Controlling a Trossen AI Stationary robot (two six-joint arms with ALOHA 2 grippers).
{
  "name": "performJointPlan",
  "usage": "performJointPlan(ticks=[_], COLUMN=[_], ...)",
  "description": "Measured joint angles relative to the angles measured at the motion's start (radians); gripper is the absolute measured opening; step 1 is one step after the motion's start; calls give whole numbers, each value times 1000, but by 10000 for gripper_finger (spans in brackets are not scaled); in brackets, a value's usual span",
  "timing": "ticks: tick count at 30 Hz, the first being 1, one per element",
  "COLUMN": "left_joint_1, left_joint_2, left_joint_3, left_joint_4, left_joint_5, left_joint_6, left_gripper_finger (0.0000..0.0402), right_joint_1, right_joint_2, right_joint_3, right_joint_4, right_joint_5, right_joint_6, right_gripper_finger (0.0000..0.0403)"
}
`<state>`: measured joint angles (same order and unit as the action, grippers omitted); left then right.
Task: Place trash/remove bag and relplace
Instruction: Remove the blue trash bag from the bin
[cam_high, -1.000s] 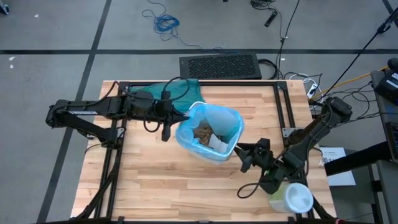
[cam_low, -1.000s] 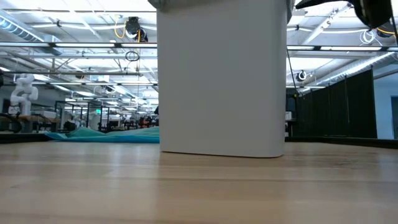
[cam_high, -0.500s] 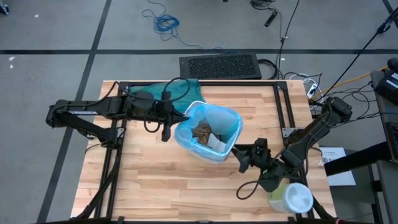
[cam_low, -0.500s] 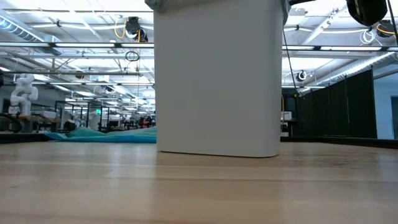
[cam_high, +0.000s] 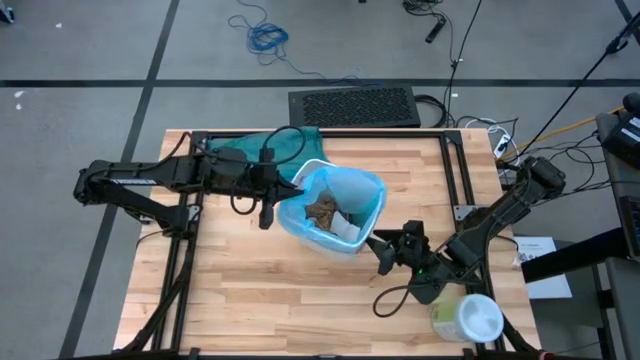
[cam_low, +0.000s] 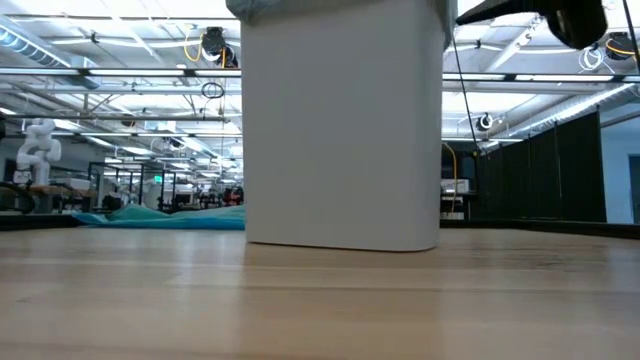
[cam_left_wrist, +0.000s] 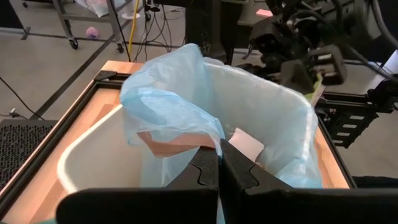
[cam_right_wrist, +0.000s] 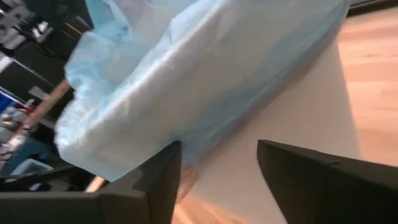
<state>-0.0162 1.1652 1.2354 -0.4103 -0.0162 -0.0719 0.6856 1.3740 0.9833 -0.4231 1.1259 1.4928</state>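
**Blue liner pinched at one rim, approached at the other**

Light-blue plastic, the bag (cam_high: 345, 190), is seen from the high view lining a white bin (cam_high: 335, 243) that stands near the middle of the wooden table (cam_high: 250, 300). Brown paper wads and a white scrap, the trash (cam_high: 326, 212), lie inside it. The left gripper (cam_high: 272, 199) is placed at the bin's left rim, and the right gripper (cam_high: 384, 253) just beside the bin's lower right corner. A teal-green bag (cam_high: 275, 143) lies at the table's far edge, and a wipes tub (cam_high: 468, 318) stands at the near right corner.

From the low view, the bin's plain white wall (cam_low: 340, 130) is seen standing upright on the table, with the teal-green bag lying flat far behind to the left.

In the left wrist view, the left gripper (cam_left_wrist: 219, 168) is seen with its fingers pressed together on a raised fold of the bag (cam_left_wrist: 168, 99), lifted above the bin's rim; the trash (cam_left_wrist: 180, 144) shows beneath it.

In the right wrist view, the right gripper (cam_right_wrist: 217, 168) is seen with its fingers spread apart, nothing between them, close against the bin's wall below the bag's folded-over edge (cam_right_wrist: 205, 68).
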Motion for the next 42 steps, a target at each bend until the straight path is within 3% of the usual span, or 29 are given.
performJointPlan(ticks=[3,6,8,12,20,34,38,42], left_joint_1=[0,0,0,0,0,-45,-45,-45], left_joint_2=[0,0,0,-5,-19,-15,-1,24], left_joint_3=[0,0,0,0,61,282,342,399], left_joint_4=[1,1,2,3,-51,-294,-341,-374], left_joint_5=[0,0,0,0,-1,-192,-211,-244], left_joint_6=[0,0,0,0,10,88,108,132], left_gripper_finger=[0,0,0,0,0,0,0,0], right_joint_1=[-15,-24,-24,-14,-10,-129,-190,-253], right_joint_2=[25,42,43,43,42,42,42,41], right_joint_3=[0,0,0,20,171,487,547,572], right_joint_4=[-6,-9,-9,-26,-71,-201,-171,-121], right_joint_5=[-1,-2,-6,0,1,-9,-70,-201], right_joint_6=[-19,-68,-110,-156,-394,-917,-1065,-1154], right_gripper_finger=[128,36,13,3,0,0,0,0])
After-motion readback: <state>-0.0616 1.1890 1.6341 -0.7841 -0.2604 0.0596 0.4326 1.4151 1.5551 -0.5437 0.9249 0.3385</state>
